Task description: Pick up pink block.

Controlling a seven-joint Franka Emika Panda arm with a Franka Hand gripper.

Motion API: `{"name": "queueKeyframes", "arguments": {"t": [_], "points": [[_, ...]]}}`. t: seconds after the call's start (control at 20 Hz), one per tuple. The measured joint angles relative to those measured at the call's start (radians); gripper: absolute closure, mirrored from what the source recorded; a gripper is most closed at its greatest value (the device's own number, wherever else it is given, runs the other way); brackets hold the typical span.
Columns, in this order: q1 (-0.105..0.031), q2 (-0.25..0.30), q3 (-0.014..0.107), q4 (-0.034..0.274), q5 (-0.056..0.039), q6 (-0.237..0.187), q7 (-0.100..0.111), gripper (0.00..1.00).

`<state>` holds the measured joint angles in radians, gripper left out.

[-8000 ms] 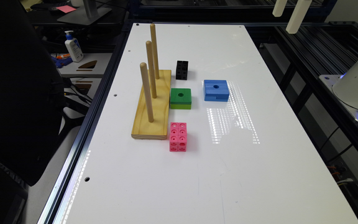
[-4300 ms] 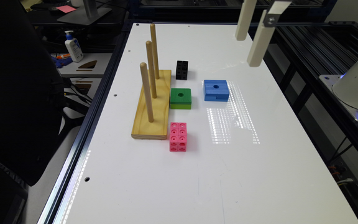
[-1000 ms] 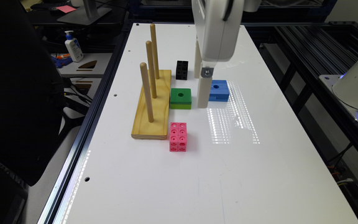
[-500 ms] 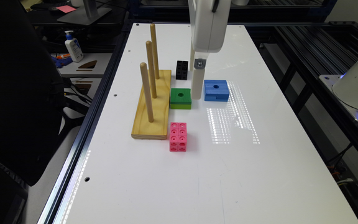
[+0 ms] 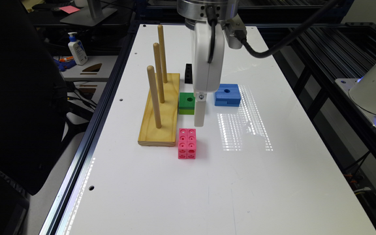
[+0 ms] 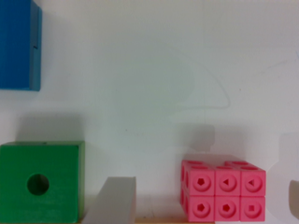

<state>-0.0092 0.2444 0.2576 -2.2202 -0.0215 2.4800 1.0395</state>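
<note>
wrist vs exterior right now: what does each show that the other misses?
Wrist alone: the different shapes of the holes on the pink block's side cubes. Exterior alone: the wooden peg stand, the black block, the gripper hanging above the table just behind the pink block. Both: pink, green block, blue block, all apart.
</note>
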Motion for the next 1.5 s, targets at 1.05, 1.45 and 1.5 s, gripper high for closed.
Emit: {"name": "queueKeyframes", "arguments": {"t": [1.05,1.45,1.5], "points": [[0.006,0.093,0.011,0.019,-0.0075,0.084,0.004,0.00],[0.012,0.146,0.010,0.051,-0.0106,0.106,0.005,0.00],[0.014,0.154,0.009,0.052,-0.0106,0.109,0.005,0.00]]}}
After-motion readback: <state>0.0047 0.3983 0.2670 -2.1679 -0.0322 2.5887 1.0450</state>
